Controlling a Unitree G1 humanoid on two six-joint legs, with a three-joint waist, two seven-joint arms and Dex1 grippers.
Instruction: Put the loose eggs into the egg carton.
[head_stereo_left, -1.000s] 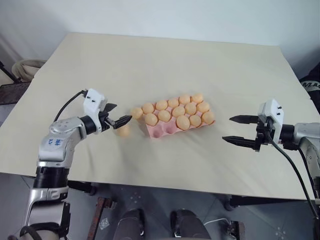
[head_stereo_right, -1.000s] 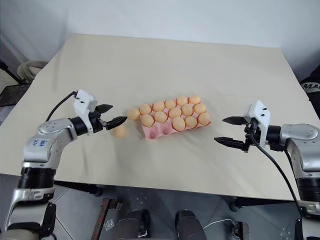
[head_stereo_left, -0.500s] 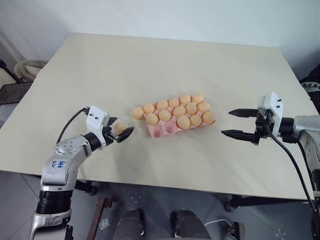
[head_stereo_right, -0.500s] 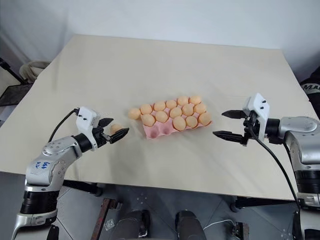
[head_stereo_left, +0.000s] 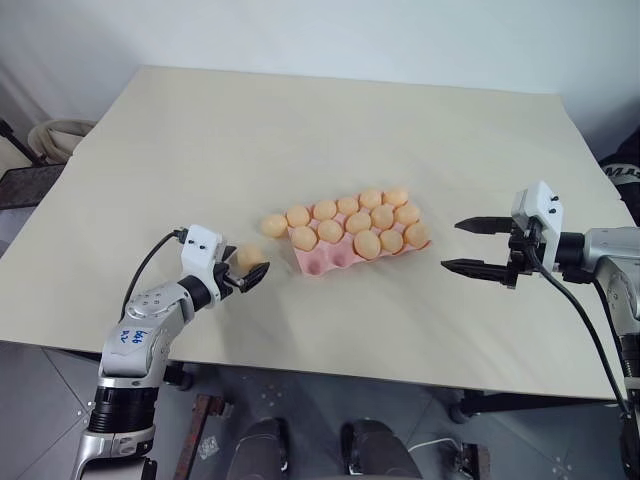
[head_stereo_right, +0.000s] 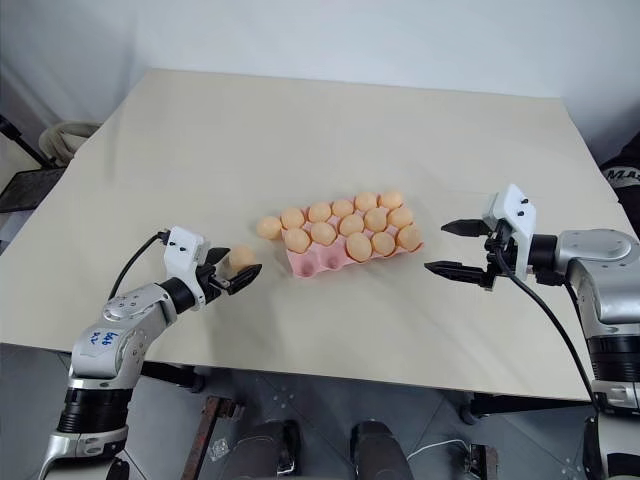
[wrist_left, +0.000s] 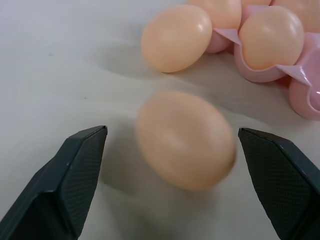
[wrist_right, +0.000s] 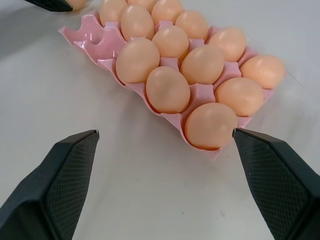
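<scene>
Pink moulded egg carton (head_stereo_left: 322, 262) sits near the middle of my pale worktop (head_stereo_left: 300, 130), with most of its cups filled by peach-coloured eggs and a few cups at its near left end bare. Two loose eggs lie on the worktop off the carton's left end. One loose egg (head_stereo_left: 273, 225) rests just beside the carton's far left corner. The other loose egg (wrist_left: 185, 140) lies nearer to me, and my left gripper (head_stereo_left: 247, 277) sits low at the worktop with it between my spread jaws; from my left wrist camera I see a black finger (wrist_left: 70, 182) on either side of it with a gap on both sides, so I am not touching it. My right gripper (head_stereo_left: 473, 246) hangs above the worktop off the carton's right end, apart from it, jaws wide and holding nothing, pointed toward the carton. From my right wrist camera the carton lies beyond my two fingertips, its filled cups closest to me.
</scene>
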